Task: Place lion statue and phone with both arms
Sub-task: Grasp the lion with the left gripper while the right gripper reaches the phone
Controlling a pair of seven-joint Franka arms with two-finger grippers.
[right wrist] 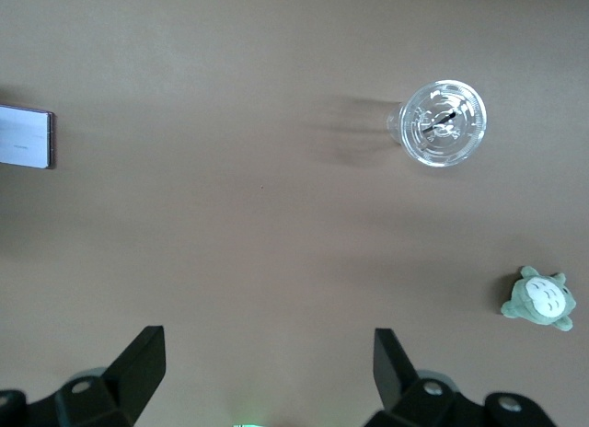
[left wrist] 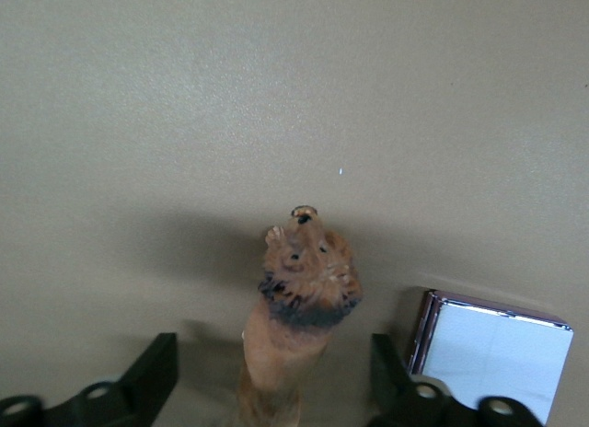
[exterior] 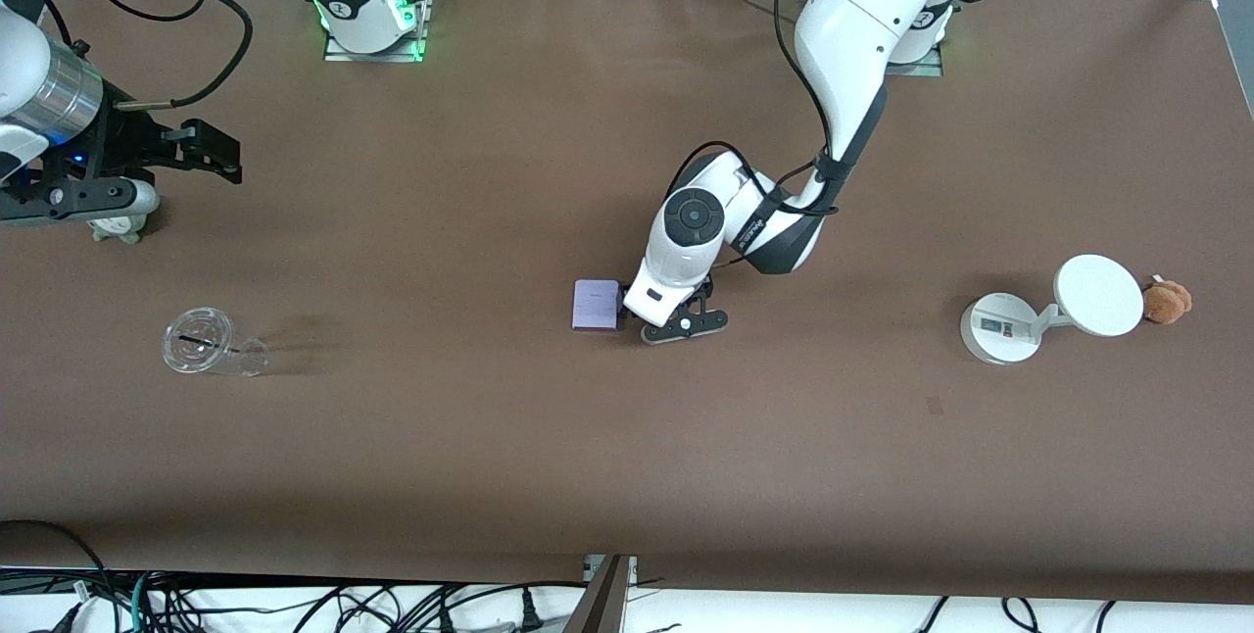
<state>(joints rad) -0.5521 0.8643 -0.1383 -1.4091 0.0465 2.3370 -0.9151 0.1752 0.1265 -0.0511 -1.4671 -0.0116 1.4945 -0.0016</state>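
While the left gripper (exterior: 684, 327) sat low over the middle of the brown surface (exterior: 627, 437), I saw its jaws spread wide, with the lion statue (left wrist: 299, 307) standing between them and touching neither finger. From the left wrist view, the statue's long axis ran up toward the camera, head uppermost, so I judged it ready to be grasped and the next move a closing of the jaws around it. The phone (exterior: 596, 306) lay flat on the surface just beside that gripper, toward the right arm's end of the table, a narrow strip of surface showing between it and the nearer finger. The right gripper (exterior: 201, 151) hung at the right arm's end of the table, over bare surface near a grey-green plush toy (right wrist: 540, 299), its jaws also spread and holding nothing; that arm waited. A clear plastic cup (exterior: 211, 343) stood upright nearer the front camera. At the left arm's end stood a white round stand (exterior: 1053, 310) with a tan plush toy (exterior: 1168, 301) beside it.
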